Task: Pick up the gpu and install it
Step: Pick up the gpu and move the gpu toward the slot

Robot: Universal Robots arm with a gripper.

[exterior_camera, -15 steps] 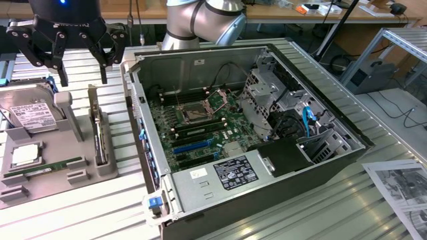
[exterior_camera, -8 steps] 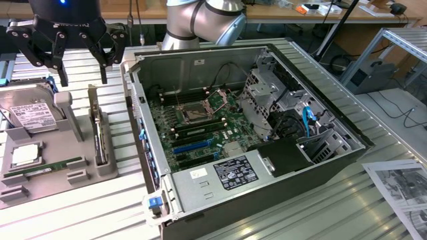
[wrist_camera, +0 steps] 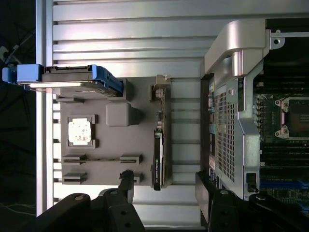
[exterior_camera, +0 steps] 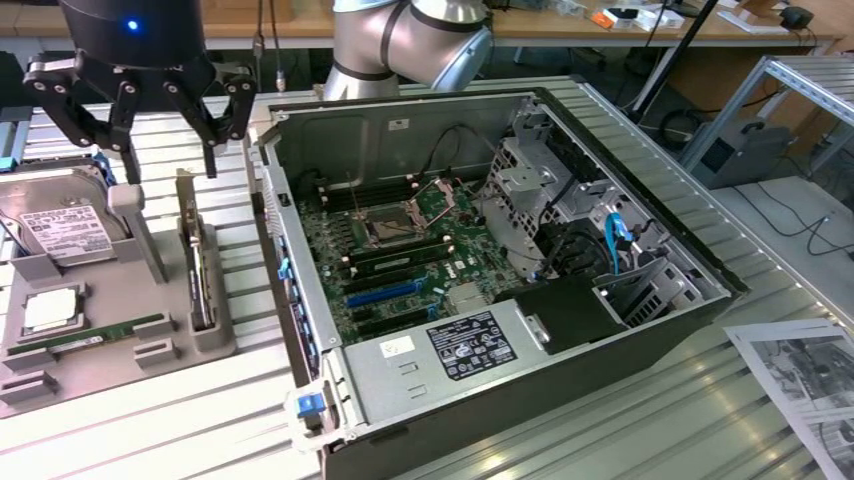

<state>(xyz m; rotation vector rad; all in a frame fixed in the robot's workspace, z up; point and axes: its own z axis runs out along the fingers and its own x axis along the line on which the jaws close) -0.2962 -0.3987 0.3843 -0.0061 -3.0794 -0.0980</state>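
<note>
Gpu stands in tray beside open case.

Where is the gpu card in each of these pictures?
Exterior view: the gpu stands on edge in the grey holder, at the exterior view's left, beside the computer case.
Wrist view: the gpu stands in the holder's slot nearest the case.
Shared landmark: the hard drive in that holder.

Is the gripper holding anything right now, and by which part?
Nothing is held. The gripper is open, above the gpu, which stands on edge in the grey holder.
</note>
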